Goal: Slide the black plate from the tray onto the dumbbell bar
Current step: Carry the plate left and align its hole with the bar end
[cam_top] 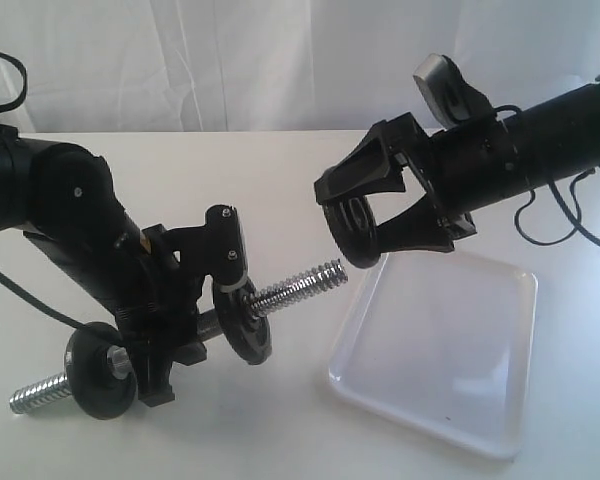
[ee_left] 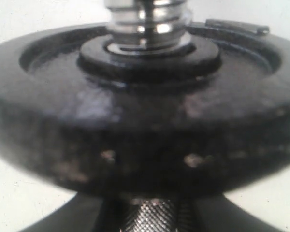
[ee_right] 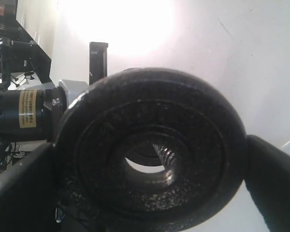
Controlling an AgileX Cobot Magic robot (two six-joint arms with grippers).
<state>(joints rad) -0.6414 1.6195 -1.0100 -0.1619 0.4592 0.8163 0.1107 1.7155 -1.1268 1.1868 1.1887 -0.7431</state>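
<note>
My left gripper is shut on the knurled middle of the dumbbell bar, holding it tilted above the table. One black disc sits on the bar just beyond the fingers and another near its far threaded end. In the left wrist view that near disc fills the picture, with the bar below it. My right gripper is shut on the black plate, held upright in the air a short gap from the bar's free threaded tip. Through the black plate hole I see the bar's thread.
The white tray lies on the white table under and to the right of the right gripper; nothing shows in it. A white curtain hangs behind the table. Cables trail from both arms.
</note>
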